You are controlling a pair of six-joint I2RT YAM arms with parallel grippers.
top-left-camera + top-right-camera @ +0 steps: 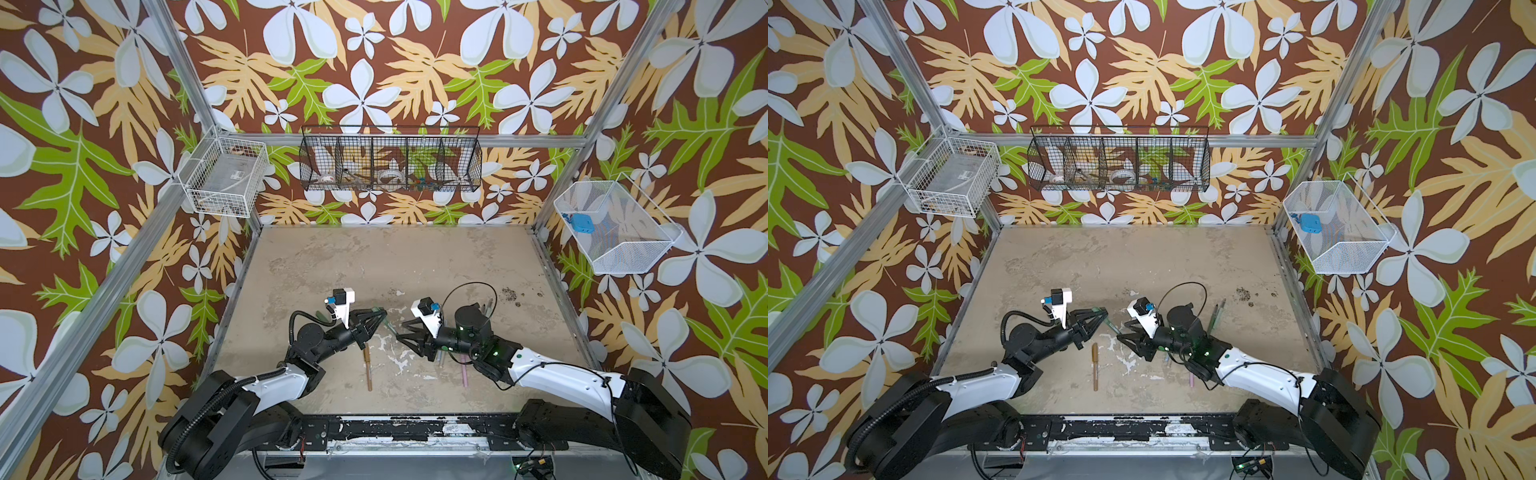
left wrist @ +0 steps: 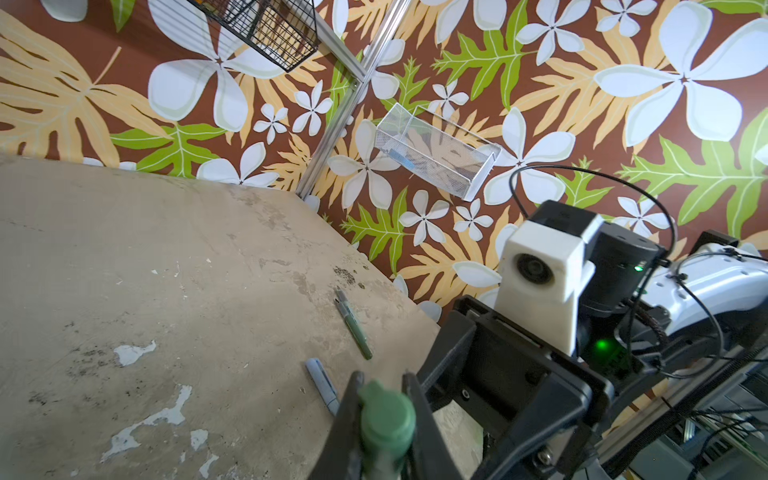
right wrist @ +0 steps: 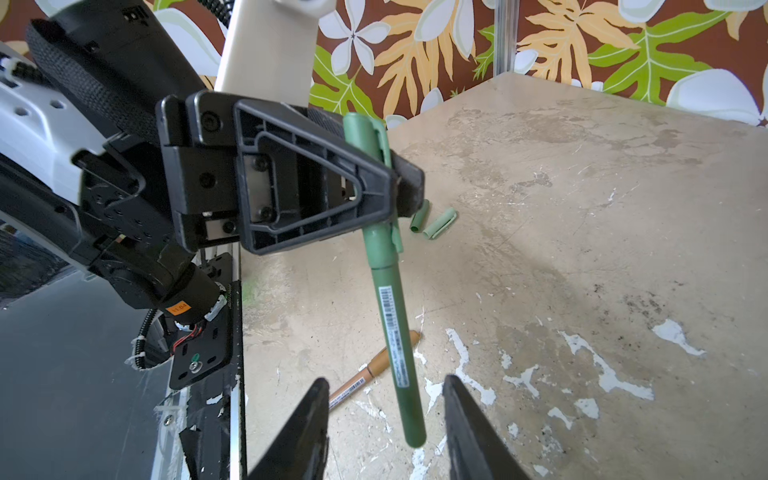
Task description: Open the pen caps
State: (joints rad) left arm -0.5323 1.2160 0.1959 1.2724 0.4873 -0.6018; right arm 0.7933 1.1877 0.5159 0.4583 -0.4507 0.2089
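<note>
Green clipped cap (image 3: 363, 137), on its pen (image 3: 397, 332), is clamped by left end effector (image 3: 400, 187); right end effector (image 3: 385, 381) gapes.

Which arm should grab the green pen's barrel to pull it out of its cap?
Right. The left gripper clamps the cap, and the barrel hangs between the right gripper's open fingers; it likely need only close and pull.
</note>
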